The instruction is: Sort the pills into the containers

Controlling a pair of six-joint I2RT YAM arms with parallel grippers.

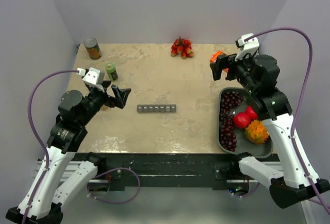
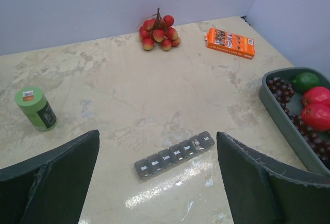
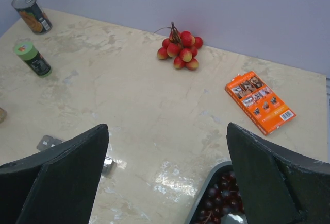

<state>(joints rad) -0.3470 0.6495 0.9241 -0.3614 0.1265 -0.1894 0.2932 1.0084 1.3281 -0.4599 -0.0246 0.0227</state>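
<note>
The containers, a dark-grey strip of small lidded day-marked compartments (image 1: 157, 108), lie flat at the table's middle with all lids down. In the left wrist view the strip (image 2: 175, 154) lies between and just beyond my fingers. My left gripper (image 1: 121, 96) (image 2: 158, 134) is open and empty, hovering left of the strip. My right gripper (image 1: 221, 69) (image 3: 167, 126) is open and empty, above the table's right side by the tray. Only the ends of the strip (image 3: 49, 142) show past my right fingers. No loose pills are in view.
A green-capped bottle (image 1: 111, 71) (image 2: 36, 109) and an orange-labelled tin can (image 1: 93, 49) stand at the back left. A bunch of red fruit (image 1: 181, 48) lies at the back middle, an orange box (image 1: 216, 57) at the back right. A grey tray (image 1: 220, 116) of fruit sits at the right.
</note>
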